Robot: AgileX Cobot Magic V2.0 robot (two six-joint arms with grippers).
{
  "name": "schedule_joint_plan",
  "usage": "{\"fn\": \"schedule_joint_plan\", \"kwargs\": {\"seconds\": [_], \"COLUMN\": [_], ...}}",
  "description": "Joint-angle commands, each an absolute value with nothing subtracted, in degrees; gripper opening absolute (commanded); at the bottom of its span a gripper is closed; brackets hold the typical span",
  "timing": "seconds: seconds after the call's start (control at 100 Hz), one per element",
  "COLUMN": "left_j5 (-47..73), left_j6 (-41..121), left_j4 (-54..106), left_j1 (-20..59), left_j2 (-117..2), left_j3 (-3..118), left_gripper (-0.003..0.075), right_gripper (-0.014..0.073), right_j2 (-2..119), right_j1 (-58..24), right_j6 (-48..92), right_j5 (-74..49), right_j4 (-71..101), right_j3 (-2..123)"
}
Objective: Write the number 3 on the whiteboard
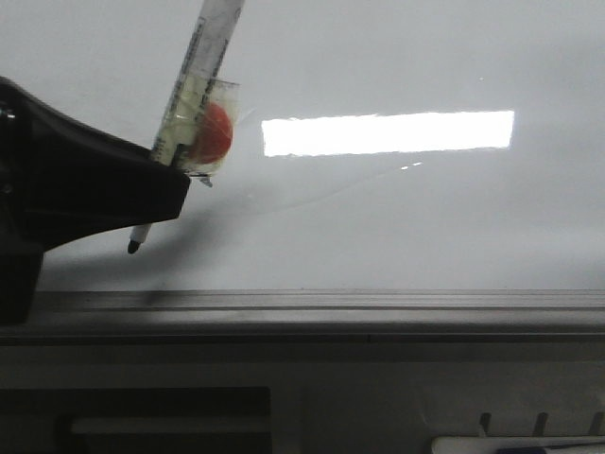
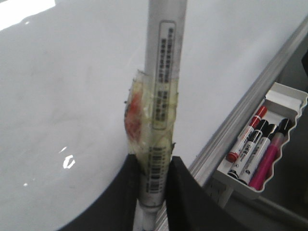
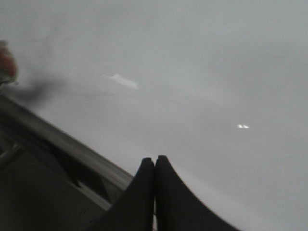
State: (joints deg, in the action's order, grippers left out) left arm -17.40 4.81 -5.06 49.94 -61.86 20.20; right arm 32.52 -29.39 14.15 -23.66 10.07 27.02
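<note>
Whiteboard (image 1: 397, 218): blank near its front-left edge, left gripper (image 2: 153, 192) clamped on taped marker (image 1: 194, 104), right gripper (image 3: 154, 166) pressed together empty; slanted tip risks skipping.

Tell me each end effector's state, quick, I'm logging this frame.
Left end effector: closed on the white cylindrical marker with taped-on red blob.
Right end effector: closed, holding nothing.

Whiteboard (image 1: 397, 218) pale grey; marker (image 2: 161, 86) white, black print, red-orange taped patch; tool (image 2: 153, 192) black.

Whiteboard (image 1: 397, 227) bare, glossy; grey frame edge (image 1: 378, 307).
</note>
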Motion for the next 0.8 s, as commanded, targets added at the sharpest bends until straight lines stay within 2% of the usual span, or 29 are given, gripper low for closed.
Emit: {"fn": "schedule_joint_plan", "kwargs": {"seconds": [0.0, 0.15, 0.25, 0.36, 0.56, 0.79], "left_j5": [-17.14, -9.27, -8.75, -9.23, -10.06, -12.07], "left_j6": [5.47, 8.68, 10.52, 10.52, 10.52, 10.52], "left_j4": [-10.71, -16.99, -22.49, -28.34, -29.56, -32.28], "left_j1": [49.99, 49.99, 49.99, 49.99, 49.99, 50.13], "left_j2": [-60.79, -60.79, -60.79, -60.79, -60.79, -60.79], "left_j3": [23.48, 26.54, 27.1, 27.1, 27.1, 27.1], "left_gripper": [-0.0021, -0.0021, -0.0021, -0.0021, -0.0021, -0.002], "right_gripper": [0.0025, 0.026, 0.0365, 0.0368, 0.0368, 0.0368], "right_j2": [36.62, 42.72, 45.85, 49.65, 55.54, 59.56], "right_j1": [-34.87, -43.5, -47.64, -50.99, -56.12, -56.81], "right_j6": [17.08, 17.68, 17.8, 17.8, 17.89, 17.89], "right_j5": [-20.03, -19.91, -20.15, -19.91, -16.71, -11.53], "right_j4": [10.32, 10.21, 10.1, 9.97, 6.87, 6.58], "right_j3": [30.73, 33.41, 35.47, 37.84, 40.87, 42.25]}}
